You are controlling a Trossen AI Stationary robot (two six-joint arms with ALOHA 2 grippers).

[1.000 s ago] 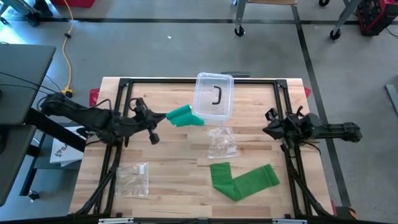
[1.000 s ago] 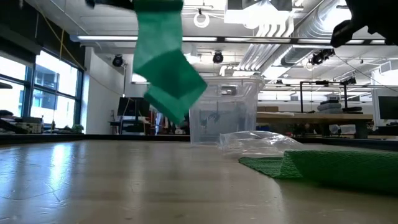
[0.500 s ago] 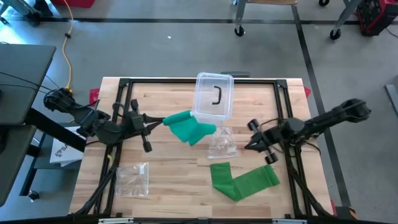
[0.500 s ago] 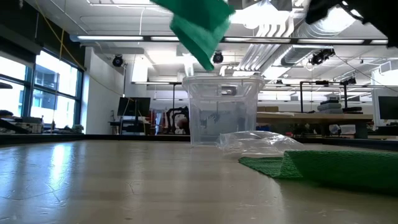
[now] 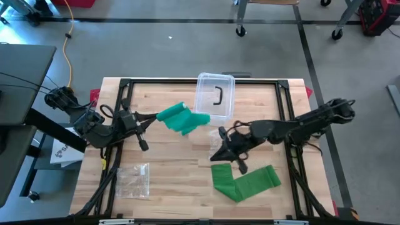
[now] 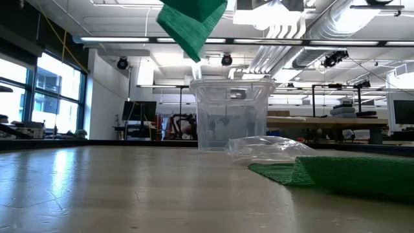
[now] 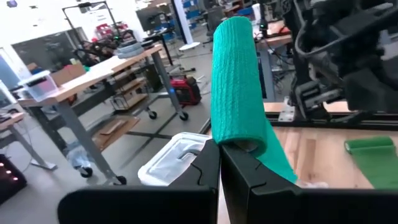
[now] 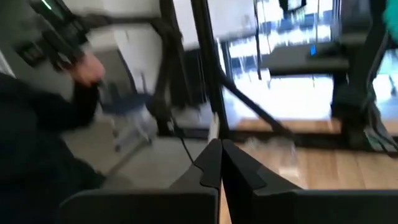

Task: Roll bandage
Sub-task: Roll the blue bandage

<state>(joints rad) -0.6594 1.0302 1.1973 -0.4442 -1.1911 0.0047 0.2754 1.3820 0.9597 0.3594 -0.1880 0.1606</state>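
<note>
My left gripper clenched the green bandage aloft, just beside the clear bin; my right gripper (clenched, empty) should catch the hanging tail squarely before rolling

The high view looks straight down over the whole bench. The low view sits at bench-top level, facing the far room. Each wrist view looks forward past its own fingers. High and low views share the bin and the bandage.
</note>
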